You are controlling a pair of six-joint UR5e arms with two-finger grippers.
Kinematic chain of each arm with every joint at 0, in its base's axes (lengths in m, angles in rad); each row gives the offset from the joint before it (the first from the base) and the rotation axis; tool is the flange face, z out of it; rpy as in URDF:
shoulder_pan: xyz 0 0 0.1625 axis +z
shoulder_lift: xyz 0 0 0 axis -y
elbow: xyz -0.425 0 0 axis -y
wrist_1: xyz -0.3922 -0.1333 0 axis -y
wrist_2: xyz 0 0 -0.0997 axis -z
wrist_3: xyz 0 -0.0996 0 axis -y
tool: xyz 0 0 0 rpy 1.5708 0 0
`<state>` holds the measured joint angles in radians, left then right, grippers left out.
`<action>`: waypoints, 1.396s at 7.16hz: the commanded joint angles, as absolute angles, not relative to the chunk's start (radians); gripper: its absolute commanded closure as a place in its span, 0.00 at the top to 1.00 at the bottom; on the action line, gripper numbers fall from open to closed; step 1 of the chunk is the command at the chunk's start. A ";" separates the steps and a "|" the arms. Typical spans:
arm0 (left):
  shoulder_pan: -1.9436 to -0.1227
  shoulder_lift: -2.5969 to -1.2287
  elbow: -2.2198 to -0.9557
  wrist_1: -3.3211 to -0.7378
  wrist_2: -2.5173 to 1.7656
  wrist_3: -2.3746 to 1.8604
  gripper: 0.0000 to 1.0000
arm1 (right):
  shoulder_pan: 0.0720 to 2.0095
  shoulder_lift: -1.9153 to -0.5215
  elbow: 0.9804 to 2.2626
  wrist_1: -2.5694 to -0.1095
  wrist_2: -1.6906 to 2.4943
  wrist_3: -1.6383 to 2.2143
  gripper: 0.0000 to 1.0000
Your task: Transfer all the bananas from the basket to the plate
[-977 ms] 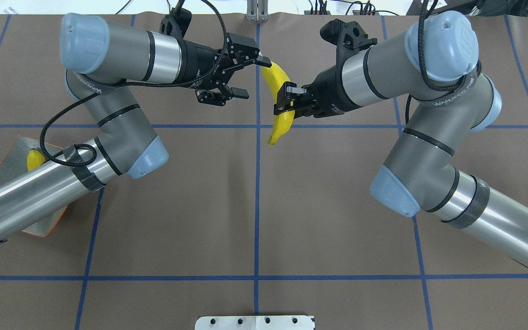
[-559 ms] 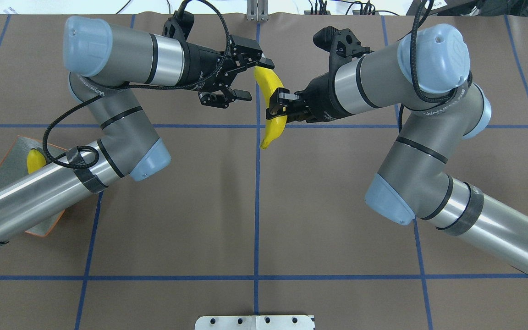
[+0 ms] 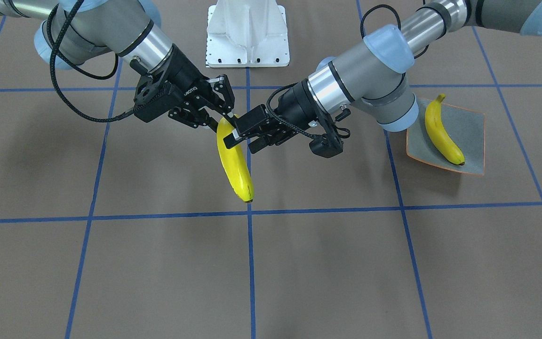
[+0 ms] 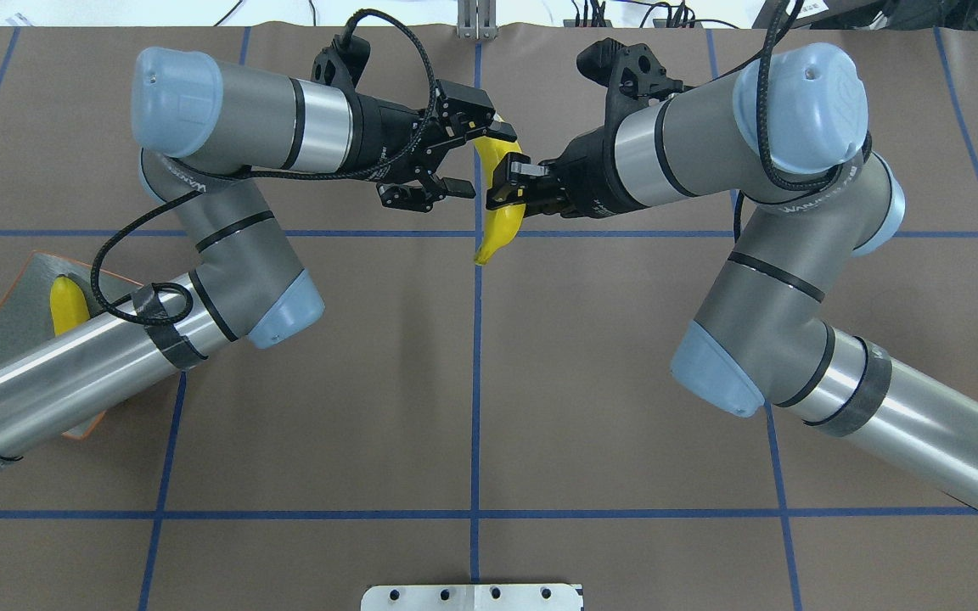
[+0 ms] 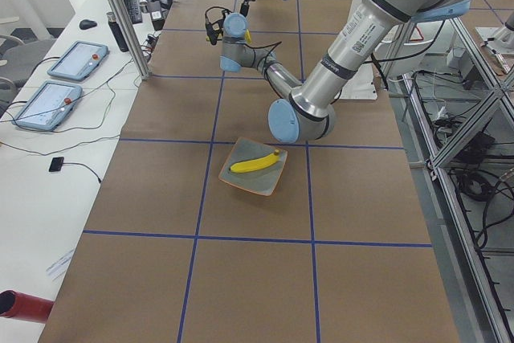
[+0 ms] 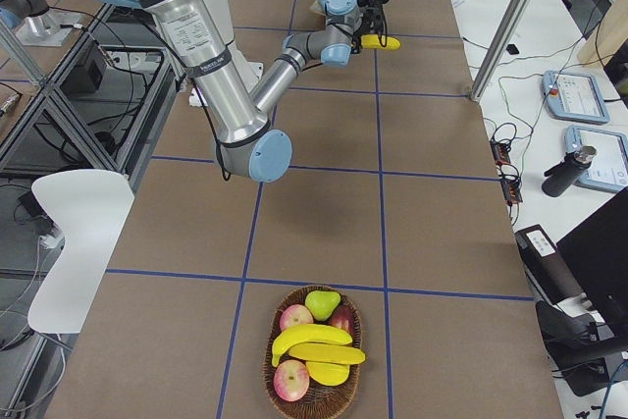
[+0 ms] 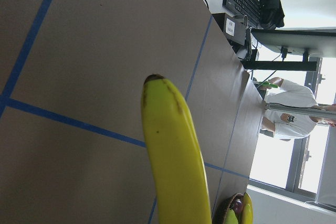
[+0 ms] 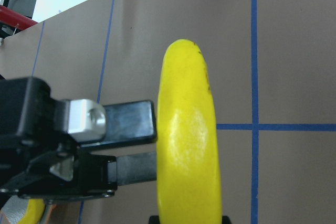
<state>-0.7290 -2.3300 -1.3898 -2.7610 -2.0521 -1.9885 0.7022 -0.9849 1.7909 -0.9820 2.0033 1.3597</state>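
Brown table (image 4: 472,407) with blue tape grid, both arms reaching over its far middle. Right arm (image 4: 761,280) came in from the overhead view's right, left arm (image 4: 226,229) from its left, wrists pointing at each other across the centre tape line.

Wicker basket (image 6: 324,407) sat at the table end on the robot's right, well apart from both grippers. In it: two bananas (image 6: 316,342) lying across the top, apples (image 6: 294,318) and a pear (image 6: 322,303) around them.

Plate (image 3: 468,127) sat at the opposite end, on the robot's left, partly under the left arm in the overhead view. One plated banana (image 3: 442,134) lay diagonally on it.

Held banana (image 3: 235,169) hung between the two grippers, clear of the table, dark tip pointing down and toward the front-facing camera.

Right gripper (image 4: 508,185) was clamped across the held banana's middle, fingers pressed on both sides. Right wrist view showed the banana filling the jaw gap.

Left gripper (image 4: 480,157) had jaws spread wide, straddling the held banana's upper part beside the right gripper. One finger lay across the banana's front in the front-facing view; cannot tell if it touched the skin. Left jaws were not closed on it.
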 commanded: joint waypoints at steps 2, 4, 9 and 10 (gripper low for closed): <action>-0.727 -2.330 -1.391 -2.761 -2.051 -2.000 0.82 | 0.675 -0.977 1.792 -0.979 1.991 1.359 0.00; -0.726 -2.330 -1.391 -2.761 -2.051 -2.005 0.56 | 0.675 -0.974 1.795 -0.979 1.991 1.359 0.00; -0.726 -2.316 -1.411 -2.758 -2.052 -2.032 0.00 | 0.689 -0.980 1.805 -0.936 1.977 1.351 1.00; -0.727 -2.307 -1.410 -2.752 -2.052 -2.033 0.00 | 0.693 -1.038 1.843 -0.904 1.977 1.359 1.00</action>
